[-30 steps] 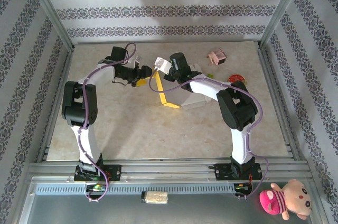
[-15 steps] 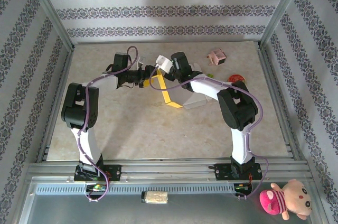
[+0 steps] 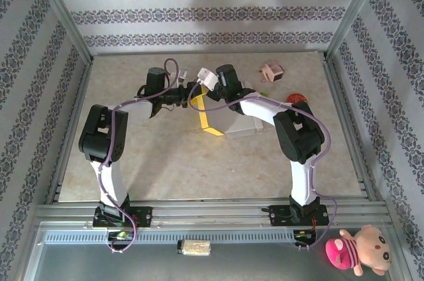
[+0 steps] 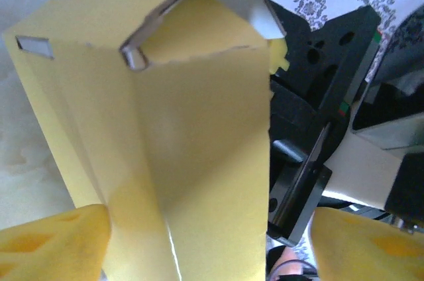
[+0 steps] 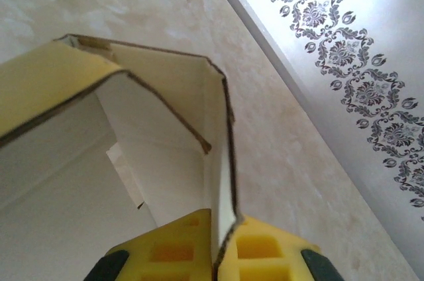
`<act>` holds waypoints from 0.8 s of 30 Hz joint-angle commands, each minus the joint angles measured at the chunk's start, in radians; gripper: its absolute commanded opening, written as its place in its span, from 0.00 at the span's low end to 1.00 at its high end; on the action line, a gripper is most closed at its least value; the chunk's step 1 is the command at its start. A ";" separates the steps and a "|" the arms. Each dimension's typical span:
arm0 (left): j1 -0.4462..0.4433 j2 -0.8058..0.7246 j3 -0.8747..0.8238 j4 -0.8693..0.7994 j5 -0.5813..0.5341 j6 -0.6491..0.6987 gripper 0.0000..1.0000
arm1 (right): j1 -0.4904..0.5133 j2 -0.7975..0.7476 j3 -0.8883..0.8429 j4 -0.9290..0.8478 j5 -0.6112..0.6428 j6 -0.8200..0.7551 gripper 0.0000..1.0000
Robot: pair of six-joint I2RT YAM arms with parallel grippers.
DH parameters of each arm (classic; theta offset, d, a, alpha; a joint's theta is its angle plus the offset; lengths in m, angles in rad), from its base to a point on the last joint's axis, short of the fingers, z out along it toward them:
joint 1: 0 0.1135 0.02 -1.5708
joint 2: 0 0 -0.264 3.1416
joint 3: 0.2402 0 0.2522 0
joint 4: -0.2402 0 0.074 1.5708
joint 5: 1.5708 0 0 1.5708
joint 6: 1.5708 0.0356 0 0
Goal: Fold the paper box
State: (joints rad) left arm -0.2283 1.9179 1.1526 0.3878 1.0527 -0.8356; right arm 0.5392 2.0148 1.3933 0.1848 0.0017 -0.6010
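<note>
Seen from above, the two arms meet over the far middle of the beige table (image 3: 165,162). The paper box (image 3: 213,125) sits there, half opened: its white panel rests on the table beside the right arm. A yellow wall stands up from that panel towards the grippers.

The right gripper (image 3: 200,90) holds the top of this raised wall. In the right wrist view, its yellow pads (image 5: 255,254) are pressed together on a thin cardboard edge. The box's white inside (image 5: 165,148) opens out above and to the left of the pads.

The left gripper (image 3: 185,92) comes in from the left, just beside the right one. In the left wrist view, its jaws stand apart on either side of the box's yellow face (image 4: 199,162). One foam pad (image 4: 53,241) is right against the left edge of that face. The other pad is clear of the right edge, and the black body of the right gripper shows through the gap.

A second ago the left gripper was further to the left, clear of the box. It has since swung right until it straddles the raised wall. The right gripper has kept its clamp, and the yellow wall now stands a little steeper. A small pink item (image 3: 271,71) lies well apart, at the far right.
</note>
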 commanded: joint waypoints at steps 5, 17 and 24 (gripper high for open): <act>-0.012 -0.032 0.049 -0.162 -0.068 0.153 0.49 | 0.001 -0.020 -0.005 -0.023 -0.044 0.046 0.08; 0.027 -0.044 0.319 -0.883 -0.241 0.581 0.40 | -0.037 -0.147 -0.025 -0.146 -0.156 0.318 0.56; 0.032 -0.006 0.453 -1.145 -0.262 0.818 0.38 | -0.164 -0.295 0.030 -0.376 -0.391 0.919 0.65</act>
State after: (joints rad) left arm -0.2073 1.9064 1.5463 -0.5632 0.8051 -0.1844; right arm 0.4149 1.7805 1.3838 -0.0658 -0.2573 -0.0334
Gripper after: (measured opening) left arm 0.381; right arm 0.653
